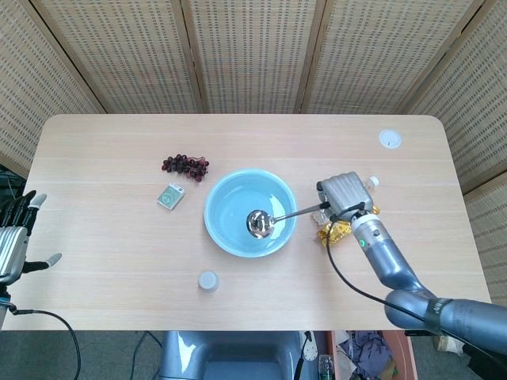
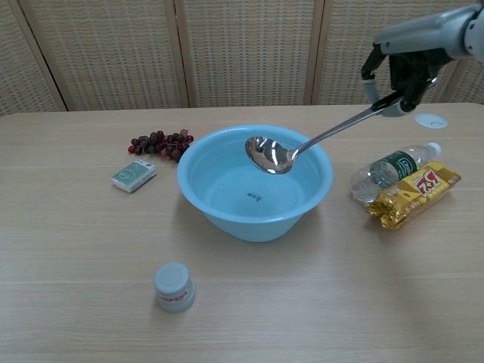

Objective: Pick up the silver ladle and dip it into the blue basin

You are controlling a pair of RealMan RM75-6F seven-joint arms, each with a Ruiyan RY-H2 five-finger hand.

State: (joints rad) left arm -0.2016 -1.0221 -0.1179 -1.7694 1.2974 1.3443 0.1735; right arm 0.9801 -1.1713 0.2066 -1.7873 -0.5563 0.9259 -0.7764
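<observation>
**A:** Head view first. What does it give us?

**B:** Right hand (image 1: 344, 195) sits just past the right rim of the blue basin (image 1: 226, 237), fingers closed on the end of the ladle (image 1: 269, 218). The handle runs from the hand leftward and a little toward the robot, so its long axis lies roughly across the table, and the scoop shows over the middle of the basin's inside. The left hand (image 1: 16, 237) is far off at the table's left edge, holding nothing, fingers spread. So the right hand is the only one involved.

**A:** Is the scoop in the basin or above it?

**B:** From the head view I cannot tell the height. It only overlaps the basin floor.

**A:** And the chest view?

**B:** That settles it. The right hand (image 2: 401, 72) is raised high at the upper right, and the ladle (image 2: 318, 140) slopes down from it to the left. The scoop hangs about level with the basin (image 2: 227, 215) rim, above the inside and clear of the bottom. The left hand does not show here.

**A:** So what does the dip turn on?

**B:** As I judge it, the scoop already lies over the opening, leftward and below the hand, so the remaining move is mostly downward. The handle crosses above the right rim, so lowering too flat could knock it.

**A:** Anything nearby to mind?

**B:** The water bottle (image 2: 389, 168) and the gold snack packet (image 2: 412, 195) lie below the hand, right of the basin.
</observation>
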